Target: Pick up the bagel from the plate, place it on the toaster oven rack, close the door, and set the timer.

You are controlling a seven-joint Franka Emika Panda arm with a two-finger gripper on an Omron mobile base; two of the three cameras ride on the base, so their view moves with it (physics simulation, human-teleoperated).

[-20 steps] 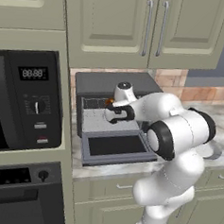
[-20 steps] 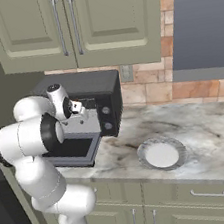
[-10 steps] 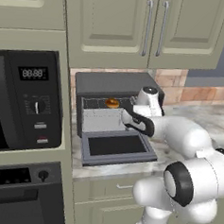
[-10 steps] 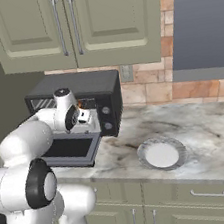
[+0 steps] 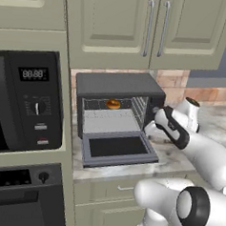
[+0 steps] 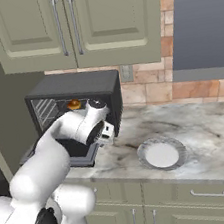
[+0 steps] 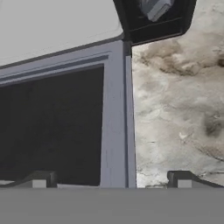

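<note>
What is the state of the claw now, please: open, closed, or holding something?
Claw: open and holding nothing, over the right edge of the lowered door.

Glossy white, rounded arm [image 5: 205,155] of thick tubular segments. Dark grey-black bands at joints, one round black ring with pale grey cap [image 5: 193,209] on lower segment. Small dark square-tipped pincer [image 7: 111,179] fingers, each with a lighter grey pad.
</note>
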